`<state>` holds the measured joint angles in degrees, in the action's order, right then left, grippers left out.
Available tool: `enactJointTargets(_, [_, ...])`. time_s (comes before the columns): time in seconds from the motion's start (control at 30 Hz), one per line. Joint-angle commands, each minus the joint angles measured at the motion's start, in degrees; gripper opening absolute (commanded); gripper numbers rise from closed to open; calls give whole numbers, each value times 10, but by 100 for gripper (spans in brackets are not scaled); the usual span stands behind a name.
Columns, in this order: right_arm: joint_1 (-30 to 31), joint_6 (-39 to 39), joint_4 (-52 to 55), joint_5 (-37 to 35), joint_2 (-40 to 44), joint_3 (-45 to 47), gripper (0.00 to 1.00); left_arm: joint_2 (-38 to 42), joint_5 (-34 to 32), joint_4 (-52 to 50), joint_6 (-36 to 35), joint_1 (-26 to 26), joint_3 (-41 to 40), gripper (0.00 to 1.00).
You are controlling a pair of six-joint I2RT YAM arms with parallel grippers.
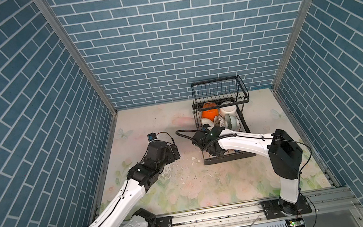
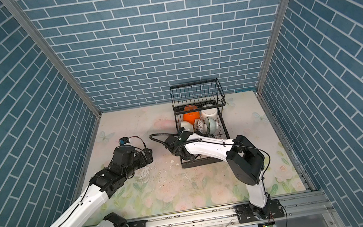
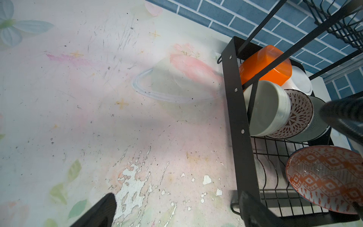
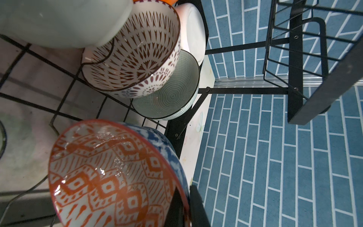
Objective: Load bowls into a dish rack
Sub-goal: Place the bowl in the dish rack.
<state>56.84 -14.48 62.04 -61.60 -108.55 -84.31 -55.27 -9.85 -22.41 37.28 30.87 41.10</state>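
Note:
The black wire dish rack stands at the back right in both top views. Its far end holds several bowls on edge: an orange bowl, a white bowl, a pale bowl, a red-brown patterned bowl and a green ringed bowl. My right gripper is shut on the rim of an orange-patterned bowl, blue and white outside, tilted over the rack's near end. My left gripper hangs open above the mat, left of the rack.
The rack's raised basket tier sits over its far end. Blue brick walls close in the back and both sides. The floral mat is flaked near the rack's front left corner. A metal rail runs along the front.

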Motion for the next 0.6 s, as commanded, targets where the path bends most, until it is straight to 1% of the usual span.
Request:
enactJointTargets(0.0, [4,6,10,-34,-7,11,0,8,-3,-10,-4,-5,-9,100])
enactJointTargets(0.1, [5,6,13,-36,-12,12,0,8,-3,-10,-4,-8,-23,100])
enactJointTargets(0.57, [6,1,17,-42,-43,17,0,20,2,-8,-5,-25,-37,100])
